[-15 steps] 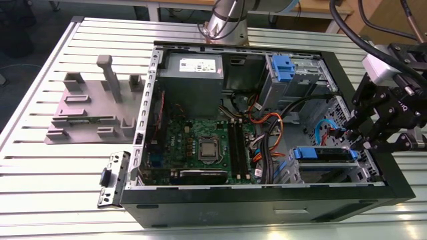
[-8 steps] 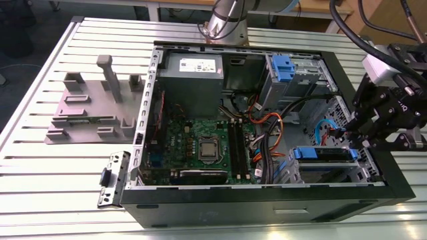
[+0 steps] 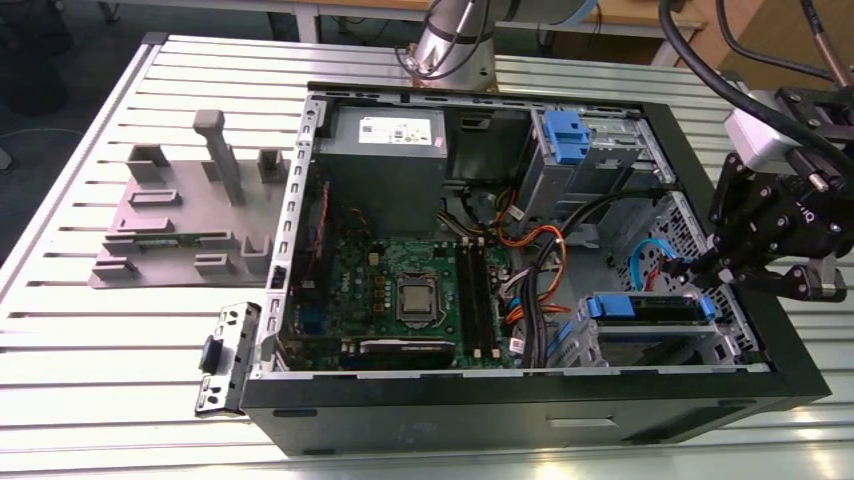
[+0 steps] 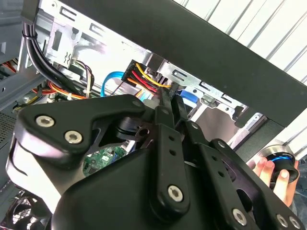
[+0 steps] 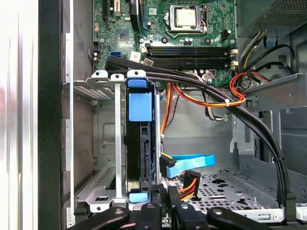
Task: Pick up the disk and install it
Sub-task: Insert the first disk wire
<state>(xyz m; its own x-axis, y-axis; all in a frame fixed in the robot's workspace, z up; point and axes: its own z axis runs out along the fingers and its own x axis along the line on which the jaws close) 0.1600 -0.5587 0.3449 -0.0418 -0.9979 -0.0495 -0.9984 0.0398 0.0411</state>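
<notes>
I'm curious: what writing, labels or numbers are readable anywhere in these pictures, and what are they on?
No text can be read clearly.
White sticker on the grey box: print too small to read.
Motherboard: markings too small to read.
Chip lid: engraving too blurred to read.

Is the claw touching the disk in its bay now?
Cannot tell. In the first wrist view the claw meets the disk at its lower end, but no contact or gap shows plainly.
</notes>
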